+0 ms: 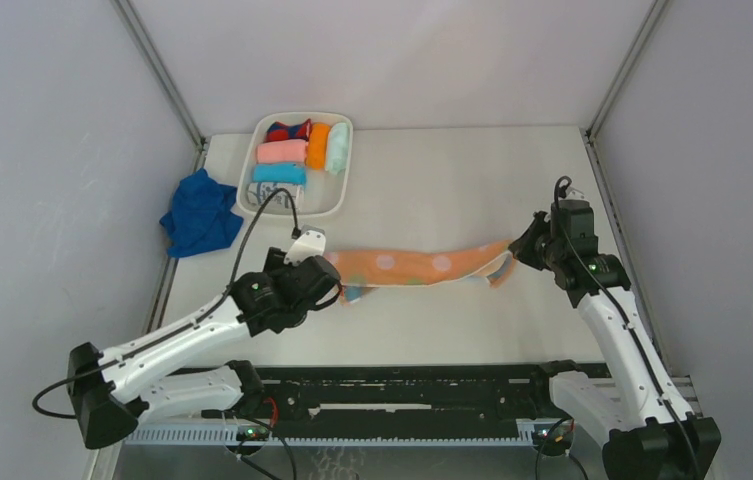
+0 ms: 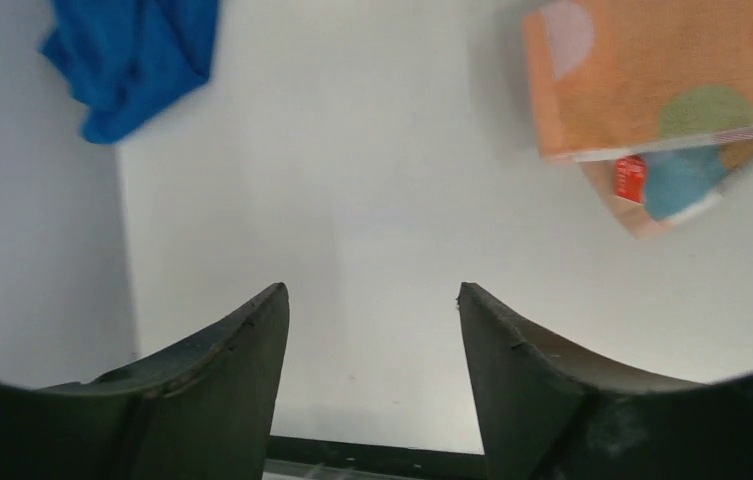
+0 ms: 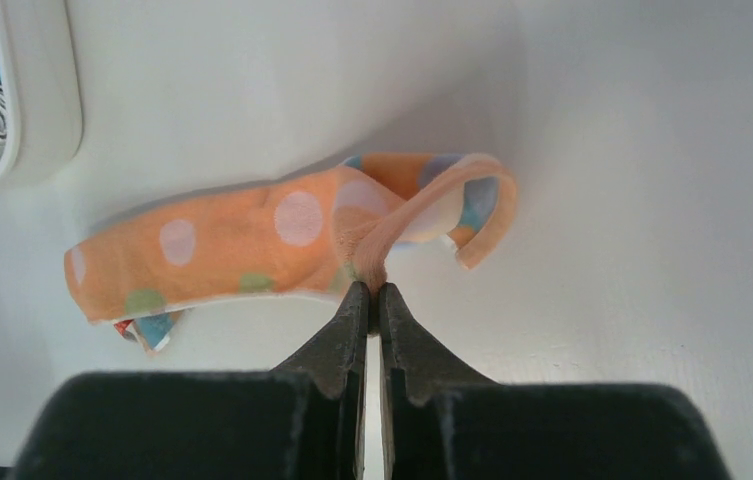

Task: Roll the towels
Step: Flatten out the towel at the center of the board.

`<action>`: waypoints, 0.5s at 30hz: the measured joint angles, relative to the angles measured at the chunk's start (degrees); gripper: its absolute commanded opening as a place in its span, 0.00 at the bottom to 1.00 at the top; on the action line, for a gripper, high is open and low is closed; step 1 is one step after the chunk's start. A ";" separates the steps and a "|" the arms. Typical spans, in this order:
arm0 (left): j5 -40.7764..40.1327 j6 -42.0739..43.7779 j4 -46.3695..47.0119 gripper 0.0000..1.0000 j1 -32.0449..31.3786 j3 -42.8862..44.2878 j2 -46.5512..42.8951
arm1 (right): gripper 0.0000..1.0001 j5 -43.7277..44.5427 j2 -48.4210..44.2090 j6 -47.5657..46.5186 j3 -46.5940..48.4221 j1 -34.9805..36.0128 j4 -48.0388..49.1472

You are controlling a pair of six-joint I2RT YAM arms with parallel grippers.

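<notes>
Right end effector (image 3: 370, 290), lower centre, pinches peach towel (image 3: 242, 245) by one end, probably to stretch it for rolling; left end effector (image 2: 372, 298) open, empty, near the other end.

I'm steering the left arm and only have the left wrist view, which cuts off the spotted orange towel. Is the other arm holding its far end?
Observer: Yes. The right tool is shut on the spotted towel, pinching a fold at its right end.
Operator: Does the towel lie flat along its length?
Observer: Mostly. It is stretched across the table, but its right end curls into a loop beside the pinch.
Operator: Anything near the blue cloth at my upper left?
Observer: A white tray holding rolled cloths stands just right of the blue towel, which lies crumpled at the table's left edge.
</notes>
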 measured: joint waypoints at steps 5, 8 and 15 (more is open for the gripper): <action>8.50 -2.54 5.33 0.74 4.09 -3.78 -5.03 | 0.00 -1.31 0.02 -0.02 -1.38 -0.22 0.11; 15.63 -4.44 11.45 0.74 10.05 -5.31 -4.57 | 0.00 -1.99 0.02 -0.04 -1.68 -0.22 0.15; 34.56 -13.33 28.92 0.74 25.79 -18.58 -5.97 | 0.00 -3.30 -0.02 -0.17 -2.93 -0.26 0.63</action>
